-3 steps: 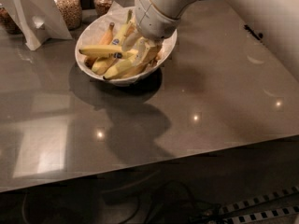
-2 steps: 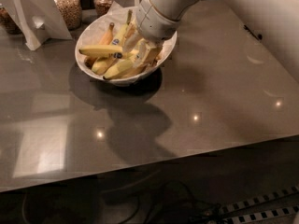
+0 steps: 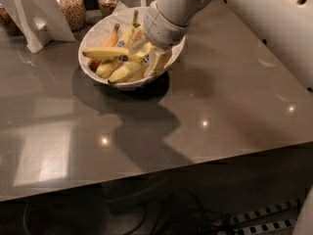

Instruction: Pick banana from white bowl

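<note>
**Gripper still down in the bowl**

The arm has shifted slightly, but the gripper (image 3: 155,60) stays low at the right side of the white bowl (image 3: 96,30), among the bananas (image 3: 105,54). Clenched or not, I cannot tell. Grip one banana firmly, then lift straight up.

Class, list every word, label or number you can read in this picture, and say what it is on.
Blue stickers on the bananas: too small to read.
No other text shows; the end effector, down in the white bowl, bears none.
</note>
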`<state>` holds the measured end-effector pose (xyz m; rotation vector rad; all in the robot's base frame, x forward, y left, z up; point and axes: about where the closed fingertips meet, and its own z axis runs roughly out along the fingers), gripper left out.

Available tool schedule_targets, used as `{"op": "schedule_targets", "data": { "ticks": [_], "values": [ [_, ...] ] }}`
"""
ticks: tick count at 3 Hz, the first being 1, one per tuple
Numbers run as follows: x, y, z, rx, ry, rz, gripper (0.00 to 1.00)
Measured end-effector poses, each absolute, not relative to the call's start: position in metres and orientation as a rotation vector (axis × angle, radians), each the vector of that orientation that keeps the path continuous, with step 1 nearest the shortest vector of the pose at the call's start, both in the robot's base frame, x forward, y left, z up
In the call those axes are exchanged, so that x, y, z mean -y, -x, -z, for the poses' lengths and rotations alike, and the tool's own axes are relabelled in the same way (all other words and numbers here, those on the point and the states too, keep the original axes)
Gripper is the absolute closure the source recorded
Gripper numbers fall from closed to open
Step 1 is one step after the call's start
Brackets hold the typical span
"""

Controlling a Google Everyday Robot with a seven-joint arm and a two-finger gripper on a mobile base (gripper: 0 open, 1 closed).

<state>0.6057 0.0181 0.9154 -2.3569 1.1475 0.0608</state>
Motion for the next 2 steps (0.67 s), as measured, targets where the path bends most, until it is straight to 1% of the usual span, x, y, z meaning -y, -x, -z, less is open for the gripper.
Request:
{"op": "schedule_targets", "data": {
  "ticks": [2],
  "values": [
    [-0.018, -0.624, -0.902, -1.149, 2.372, -0.029, 0.46]
  ]
}}
